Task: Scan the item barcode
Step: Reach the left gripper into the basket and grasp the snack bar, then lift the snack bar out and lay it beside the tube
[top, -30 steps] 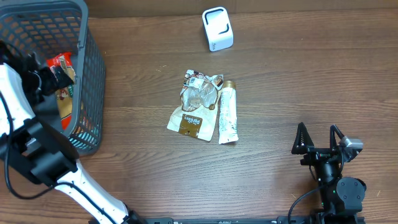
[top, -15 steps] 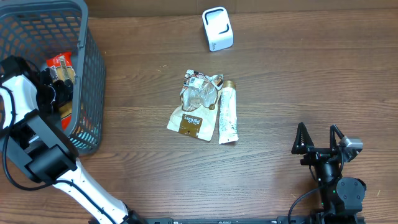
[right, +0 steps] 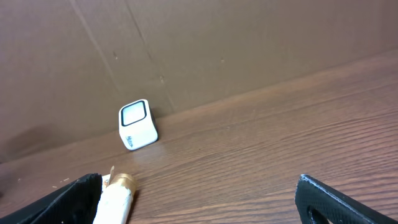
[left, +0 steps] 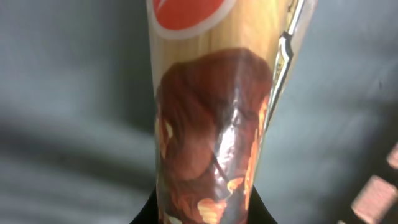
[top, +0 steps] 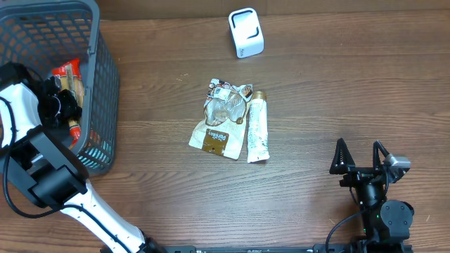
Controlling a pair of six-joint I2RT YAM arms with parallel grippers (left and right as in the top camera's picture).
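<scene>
The left claw (top: 62, 105) sits down inside the grey basket (top: 105, 84) at the far left of the table (top: 337, 84), clenched on a snack packet (left: 205, 124). In the left wrist view the packet fills the middle of the picture, standing straight out from between the dark fingers (left: 144, 213) at the bottom edge. Its wrapper is glossy and tan, with a brown chocolate-and-nut picture and a red round mark at the top end. Blurred grey basket wall lies behind it on both sides. From overhead, the red and tan of the packet show just beyond the claw, inside the basket, and a second patch of red wrapping lies nearer in the same basket. Out on the wooden table, at the middle, three things lie close together: a crumpled clear bag (top: 225, 105), a tan sachet (top: 214, 137) touching its near side, and a white tube (top: 258, 130) with a gold cap just to their right, lying lengthwise from far to near. The white scanner (top: 245, 32) stands at the far edge, well apart from them. The right claw (top: 359, 151) rests at the near right, released, its two fingers spread wide with bare table between them.
</scene>
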